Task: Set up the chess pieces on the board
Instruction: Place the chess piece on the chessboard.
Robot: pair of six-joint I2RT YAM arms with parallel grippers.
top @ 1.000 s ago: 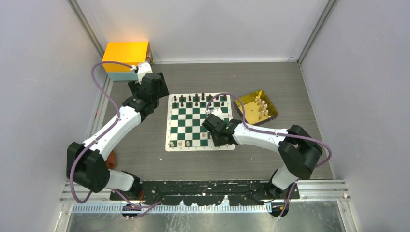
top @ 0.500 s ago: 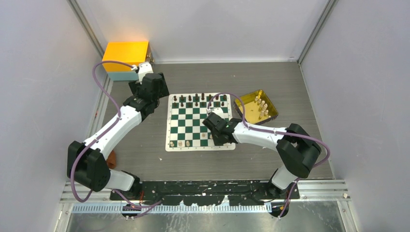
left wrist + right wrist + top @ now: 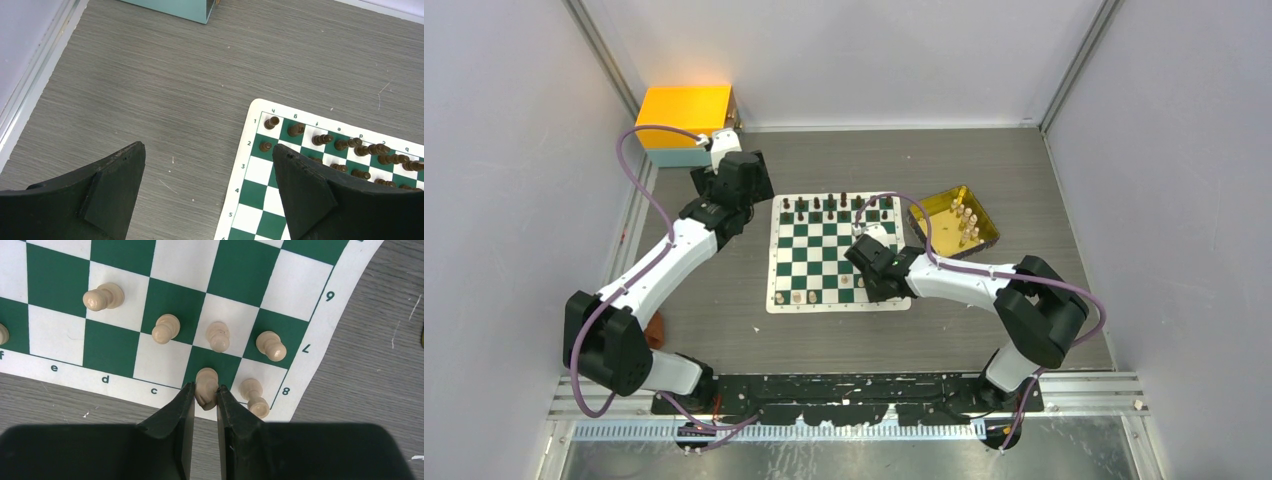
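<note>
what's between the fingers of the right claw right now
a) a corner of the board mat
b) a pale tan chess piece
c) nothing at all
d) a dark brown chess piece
b, the right wrist view shows the right claw pressed on both sides of a pale tan turned chess piece at the near edge of the green and white checked board.
</note>
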